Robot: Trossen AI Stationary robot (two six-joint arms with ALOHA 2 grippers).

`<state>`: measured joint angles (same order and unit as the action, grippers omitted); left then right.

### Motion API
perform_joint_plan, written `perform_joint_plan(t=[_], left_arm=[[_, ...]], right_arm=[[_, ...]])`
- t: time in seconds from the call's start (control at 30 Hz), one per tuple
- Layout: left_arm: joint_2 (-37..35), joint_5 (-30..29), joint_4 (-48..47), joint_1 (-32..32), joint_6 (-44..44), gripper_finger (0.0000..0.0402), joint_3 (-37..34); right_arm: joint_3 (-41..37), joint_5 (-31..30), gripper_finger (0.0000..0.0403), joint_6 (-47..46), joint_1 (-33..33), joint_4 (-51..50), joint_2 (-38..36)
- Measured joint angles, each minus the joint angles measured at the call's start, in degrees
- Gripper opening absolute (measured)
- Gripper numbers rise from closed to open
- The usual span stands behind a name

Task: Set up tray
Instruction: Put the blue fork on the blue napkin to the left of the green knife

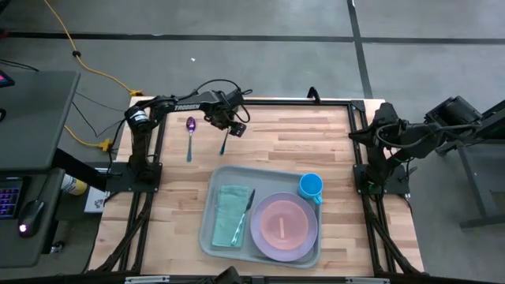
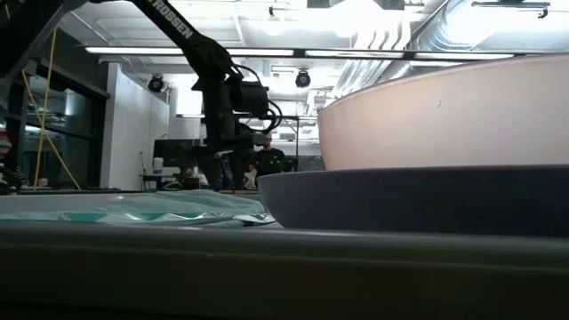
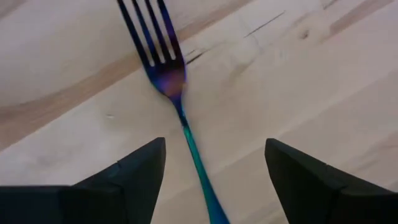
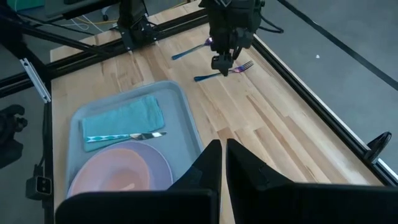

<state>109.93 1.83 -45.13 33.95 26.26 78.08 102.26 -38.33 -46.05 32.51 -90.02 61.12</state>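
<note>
A fork with an iridescent blue-purple sheen lies flat on the wood near the table's far edge. My left gripper hovers open just above it, one finger on each side of the handle, tines pointing away. The right wrist view shows this gripper over the fork. The pale grey-green tray sits near the table's near edge. It carries a teal napkin with a knife on it, a pink bowl on a purple plate, and a blue cup. My right gripper is shut, held back at the right side.
A matching spoon lies on the wood left of the fork, its bowl toward the far edge. Bare wood stretches between the fork and the tray's far rim. The black table frame runs along the far edge. In the low view the bowl and plate fill the foreground.
</note>
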Motion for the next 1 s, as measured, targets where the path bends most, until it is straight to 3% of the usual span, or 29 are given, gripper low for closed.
perform_joint_plan(t=[0.27,1.0], left_arm=[[0.0,-3.7,0.1,0.2,0.1,0.029,0.0],[4.6,-5.3,0.4,-1.0,-0.8,0.026,0.1]], right_arm=[[0.0,-0.1,0.0,0.0,0.0,0.0,0.0],[0.0,-0.4,0.0,-0.4,0.0,0.0,0.0]])
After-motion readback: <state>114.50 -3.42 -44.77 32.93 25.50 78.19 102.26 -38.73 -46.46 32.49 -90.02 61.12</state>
